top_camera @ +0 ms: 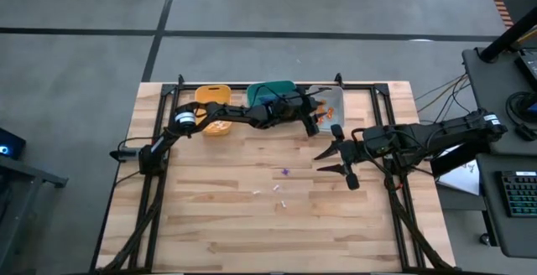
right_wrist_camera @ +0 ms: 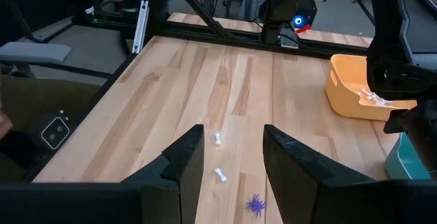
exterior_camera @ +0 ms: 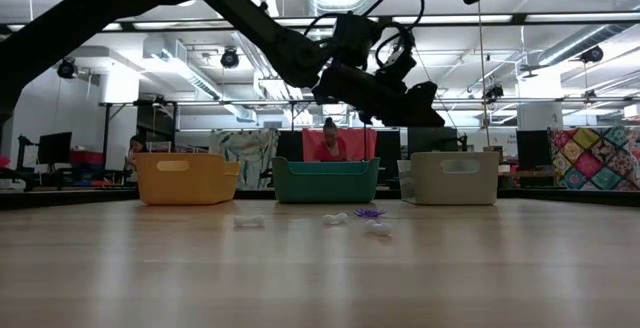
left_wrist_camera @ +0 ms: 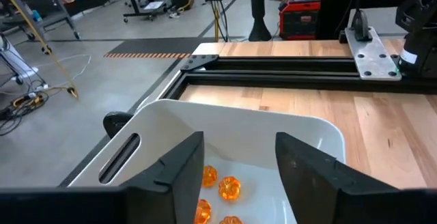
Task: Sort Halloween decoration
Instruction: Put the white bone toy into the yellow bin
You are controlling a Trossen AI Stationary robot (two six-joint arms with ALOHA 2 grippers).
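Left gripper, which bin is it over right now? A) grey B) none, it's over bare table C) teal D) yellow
A: the left gripper, fingers open, hangs above the grey bin, where orange trinkets lie inside; the high view puts it at the grey bin too, past the teal bin and yellow bin.

The wooden tabletop (top_camera: 210, 225) carries yellow (top_camera: 214, 96), teal (top_camera: 262, 90) and grey bins (top_camera: 331, 101) along its far edge. A purple spider (top_camera: 285, 173) and small white trinkets (top_camera: 278, 188) lie mid-table.
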